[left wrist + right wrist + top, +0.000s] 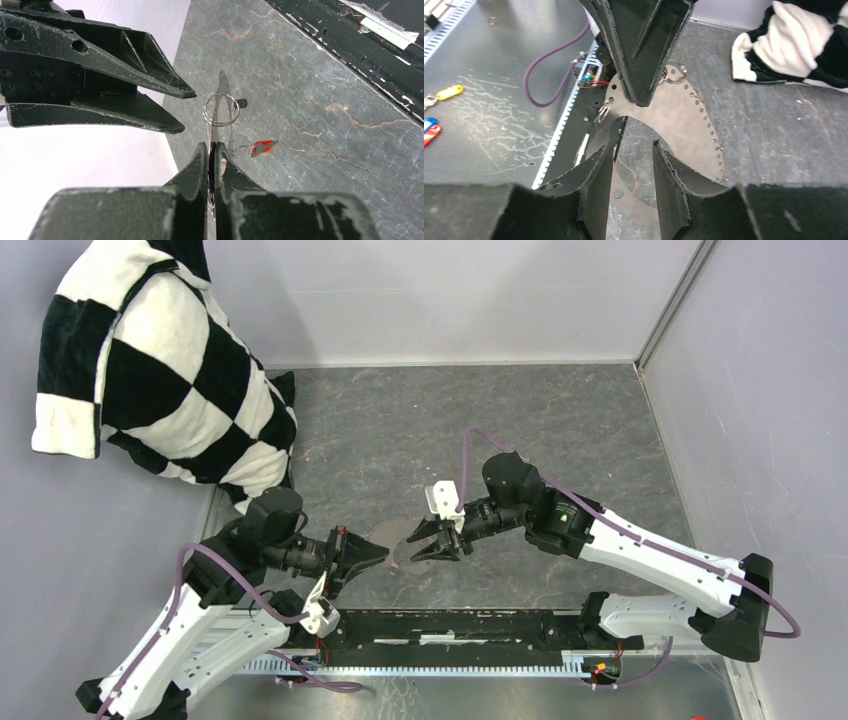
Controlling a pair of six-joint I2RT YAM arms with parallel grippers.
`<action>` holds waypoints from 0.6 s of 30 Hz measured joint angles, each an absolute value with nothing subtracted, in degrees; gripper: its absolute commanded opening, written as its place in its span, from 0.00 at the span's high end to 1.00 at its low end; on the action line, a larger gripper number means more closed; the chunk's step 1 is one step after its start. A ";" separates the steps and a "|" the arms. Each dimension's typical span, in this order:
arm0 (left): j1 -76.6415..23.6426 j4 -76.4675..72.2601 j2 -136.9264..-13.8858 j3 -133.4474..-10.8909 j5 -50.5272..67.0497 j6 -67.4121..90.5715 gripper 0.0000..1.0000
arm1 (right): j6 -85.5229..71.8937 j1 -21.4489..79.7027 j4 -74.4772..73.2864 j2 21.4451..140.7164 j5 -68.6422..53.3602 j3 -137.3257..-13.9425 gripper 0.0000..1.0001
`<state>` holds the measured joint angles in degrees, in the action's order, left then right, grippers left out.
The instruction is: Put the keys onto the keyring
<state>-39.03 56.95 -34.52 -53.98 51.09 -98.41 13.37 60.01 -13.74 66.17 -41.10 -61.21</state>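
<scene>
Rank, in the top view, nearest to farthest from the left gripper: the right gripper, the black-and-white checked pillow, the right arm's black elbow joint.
1. Right gripper, just right of the left gripper.
2. Black-and-white checked pillow, back left.
3. Right arm's black elbow joint, far right.

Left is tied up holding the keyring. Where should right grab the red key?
Probably take the red key by its red head, from straight above, jaws across its width: it lies flat on the table, and the head looks like its thickest part.
</scene>
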 measured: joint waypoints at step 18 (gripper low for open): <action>-39.03 43.70 -44.03 -61.01 57.93 -49.52 0.98 | 32.80 60.38 -11.51 51.42 -29.28 -60.31 0.41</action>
<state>-39.03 43.70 -44.03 -61.01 57.93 -49.52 32.80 60.38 -11.51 51.42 -29.28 -60.31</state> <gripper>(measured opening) 0.053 0.592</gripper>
